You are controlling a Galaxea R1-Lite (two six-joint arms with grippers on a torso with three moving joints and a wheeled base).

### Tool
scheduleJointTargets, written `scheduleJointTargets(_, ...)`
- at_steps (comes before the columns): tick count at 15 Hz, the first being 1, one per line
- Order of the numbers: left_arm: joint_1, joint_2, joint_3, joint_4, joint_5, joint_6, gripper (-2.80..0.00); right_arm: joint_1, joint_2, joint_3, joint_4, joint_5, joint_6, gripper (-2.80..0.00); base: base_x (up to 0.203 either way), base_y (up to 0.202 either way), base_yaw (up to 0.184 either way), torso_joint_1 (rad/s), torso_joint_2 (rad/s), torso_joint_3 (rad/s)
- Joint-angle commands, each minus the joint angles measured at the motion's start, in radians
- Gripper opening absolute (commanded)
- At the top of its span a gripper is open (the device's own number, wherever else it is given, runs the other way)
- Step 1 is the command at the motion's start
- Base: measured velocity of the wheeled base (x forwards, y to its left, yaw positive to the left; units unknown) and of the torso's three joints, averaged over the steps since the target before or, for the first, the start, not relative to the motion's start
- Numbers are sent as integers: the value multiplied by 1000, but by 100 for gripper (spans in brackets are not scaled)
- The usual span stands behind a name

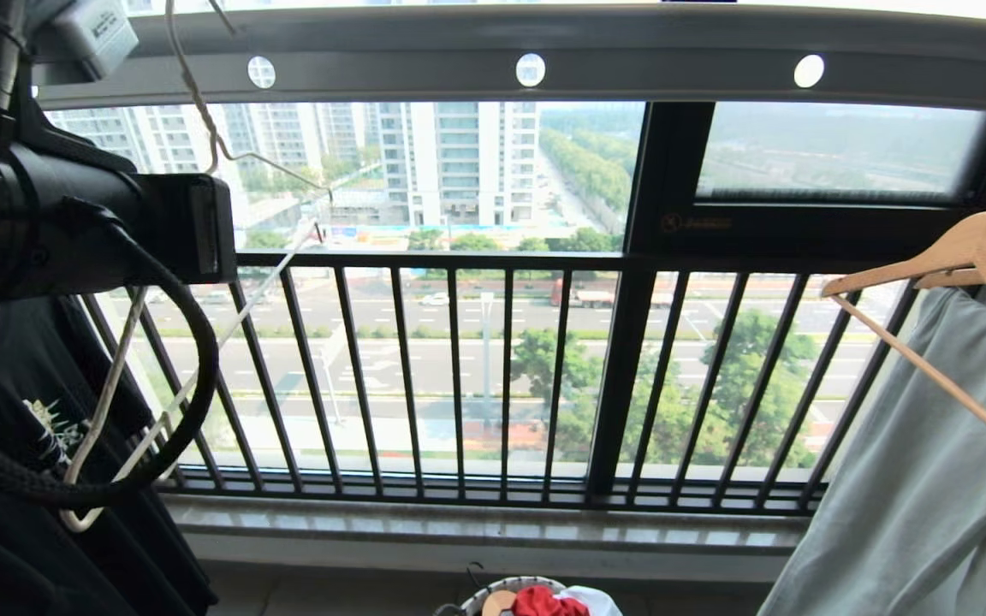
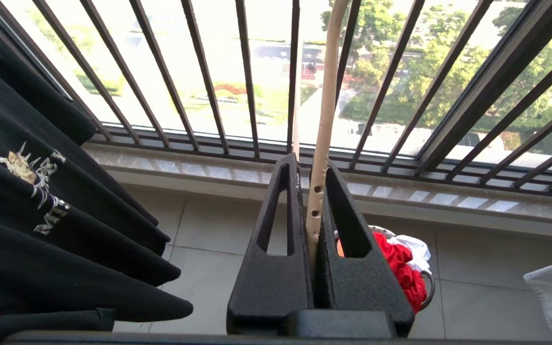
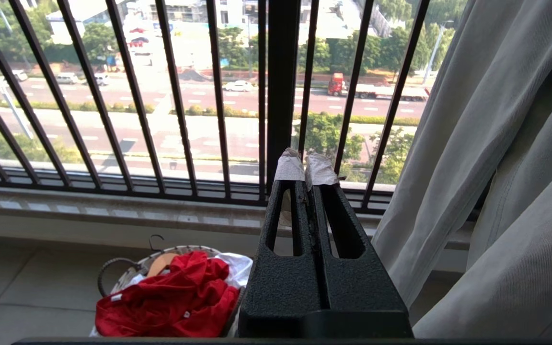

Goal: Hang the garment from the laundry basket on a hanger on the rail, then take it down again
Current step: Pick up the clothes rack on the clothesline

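Spanning the top of the head view from edge to edge, the rail (image 1: 647, 64) is a broad grey bar with three round holes showing daylight. Below it a large window looks out on tower blocks, a wide road and trees, fenced by the black window railing (image 1: 459, 376), whose thin bars run down to a pale stone sill (image 1: 493, 530). Under the sill lies a floor of light tiles (image 3: 27, 287).

At the left edge of the head view hangs a black T-shirt (image 1: 5, 445) with a small white print; at the right edge a pale grey-green garment (image 1: 912, 479) hangs from a thick wooden hanger (image 1: 955, 265).

Filling the upper left of that view is the dark left arm. In the left wrist view the left gripper (image 2: 310, 191) is pressed together on a cream bar of the hanger (image 1: 108, 402), which rises between the jaws; its long bent hook reaches up toward the rail at upper left, but whether it rests on the rail cannot be told.

Low in the centre of the head view stands the laundry basket (image 3: 113, 273) on the tiles, with the red garment (image 3: 170, 297) bunched inside beside white cloth.

In the right wrist view, the right gripper (image 3: 305, 167) has its taped tips pressed together on nothing.
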Motion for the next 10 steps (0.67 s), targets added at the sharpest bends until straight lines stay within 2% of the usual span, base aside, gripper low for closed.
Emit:
scheduleJointTargets(1,-28,-94,15,7,0,11,-280,0,1,0,0,0,-1,-280,0,0,0,0,0,0)
scheduleJointTargets(6,-73,-225,117,12,-15,38,-280,0,1,0,0,0,-1,-280,0,0,0,0,0,0)
scheduleJointTargets(7,-90,-256,124,45,-49,40,-280,0,1,0,0,0,-1,-280,0,0,0,0,0,0)
scheduleJointTargets(10,-104,-332,170,179,-303,38,-280,0,0,0,0,0,-1,-280,0,0,0,0,0,0)
